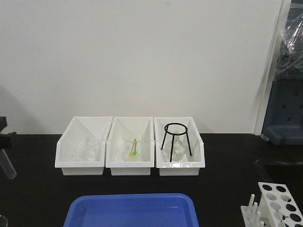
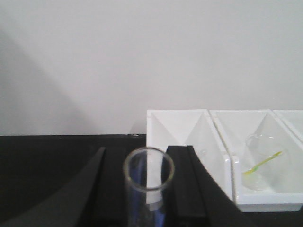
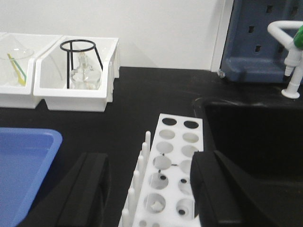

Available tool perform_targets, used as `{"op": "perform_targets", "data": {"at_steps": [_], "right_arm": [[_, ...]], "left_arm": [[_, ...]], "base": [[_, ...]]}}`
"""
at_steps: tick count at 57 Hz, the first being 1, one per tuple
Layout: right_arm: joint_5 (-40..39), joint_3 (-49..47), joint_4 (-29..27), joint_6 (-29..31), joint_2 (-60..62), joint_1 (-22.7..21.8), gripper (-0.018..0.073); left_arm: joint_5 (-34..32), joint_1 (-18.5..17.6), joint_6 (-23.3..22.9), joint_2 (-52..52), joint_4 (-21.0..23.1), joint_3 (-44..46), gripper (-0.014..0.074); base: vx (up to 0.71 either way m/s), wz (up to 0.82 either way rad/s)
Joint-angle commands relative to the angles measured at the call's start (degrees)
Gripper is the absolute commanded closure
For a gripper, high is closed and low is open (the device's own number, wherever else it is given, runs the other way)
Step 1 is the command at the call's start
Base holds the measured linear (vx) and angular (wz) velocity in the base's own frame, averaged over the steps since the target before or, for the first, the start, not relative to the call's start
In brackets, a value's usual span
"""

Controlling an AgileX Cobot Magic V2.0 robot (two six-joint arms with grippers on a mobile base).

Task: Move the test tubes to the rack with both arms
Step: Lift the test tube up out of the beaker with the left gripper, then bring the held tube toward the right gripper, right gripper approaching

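Saw the left gripper point(image 2: 142, 158) clamped on a clear test tube point(image 2: 148, 176), held between two black fingers point(image 2: 187, 184) with its open mouth toward the wrist camera. Caught the same tube at the far left edge of the front view, hanging tilted over the black table point(image 1: 227, 189), rounded end lowest, well apart from the rack point(image 1: 279, 201) at the far right.

Found the right gripper point(image 3: 150, 163) spread wide and holding nothing, one finger on either side of the rack in the wrist view. Noted the rack's white top plate with rows of round holes and a line of short upright pegs point(image 3: 137, 179) along its left side. Could not tell the contents of the nearest holes.

Spotted a blue tray point(image 1: 132, 208) at the near table edge, between tube and rack. Marked a dark sink point(image 3: 251, 137) just right of the rack, with a white faucet point(image 3: 289, 61) behind.

Counted three white bins point(image 1: 130, 166) side by side farther back: beakers point(image 1: 90, 149) in the left one, a beaker with a yellow-green stick point(image 1: 134, 147) in the middle one, a black tripod ring point(image 1: 176, 137) over a conical flask point(image 1: 177, 151) in the right one. Ended at a plain white wall point(image 1: 142, 56).
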State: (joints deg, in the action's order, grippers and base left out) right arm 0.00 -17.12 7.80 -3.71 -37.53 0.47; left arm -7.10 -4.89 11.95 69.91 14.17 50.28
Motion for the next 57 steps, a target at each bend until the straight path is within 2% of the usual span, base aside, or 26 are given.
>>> {"op": "perform_targets", "data": {"at_steps": [1,7,15,21,31,38,45,53,57], "right_arm": [[-1.43,-2.89,0.01,-0.07,-3.16,0.09,0.0125],[-0.75,-5.21,0.07,1.47,-7.73,1.33,0.0125],[-2.22,-10.77,0.01,6.36,-14.82,8.78,0.0125],[-1.60,-15.38,-0.21,6.03,-21.12,14.80,0.0115],[-1.54,-22.63,-0.26,5.84,-30.75,21.58,0.0097],[-1.54,-27.75,-0.26,5.84,-35.94,24.58,0.0095],[-0.70,-32.54,-0.26,5.84,-39.80,27.36,0.0095],[6.01,-38.75,-0.38,6.17,-43.07,29.69,0.0095],[8.70,-41.37,-0.38,7.30,-44.13,30.52,0.0095]], "left_arm": [[-1.91,-2.39,-2.08,0.88,0.00,4.57,0.0601],[-2.90,-5.93,-3.60,4.68,0.00,6.81,0.0601],[-6.17,-11.02,-6.34,10.56,0.00,9.14,0.0601],[-9.65,-14.54,-8.03,14.75,0.00,10.52,0.0601],[-14.68,-19.52,-13.54,20.65,-1.71,12.44,0.0601],[-18.04,-22.07,-22.97,23.18,-6.79,13.05,0.0601],[-21.06,-23.57,-34.86,24.03,-16.86,12.90,0.0601],[-24.46,-23.50,-48.21,24.03,-28.42,12.90,0.0601],[-25.01,-23.50,-52.70,24.03,-33.26,12.90,0.0601]], "base": [[0.00,0.00],[0.00,0.00],[0.00,0.00],[0.00,0.00],[0.00,0.00],[0.00,0.00],[0.00,0.00],[0.00,0.00],[0.00,0.00]]}}
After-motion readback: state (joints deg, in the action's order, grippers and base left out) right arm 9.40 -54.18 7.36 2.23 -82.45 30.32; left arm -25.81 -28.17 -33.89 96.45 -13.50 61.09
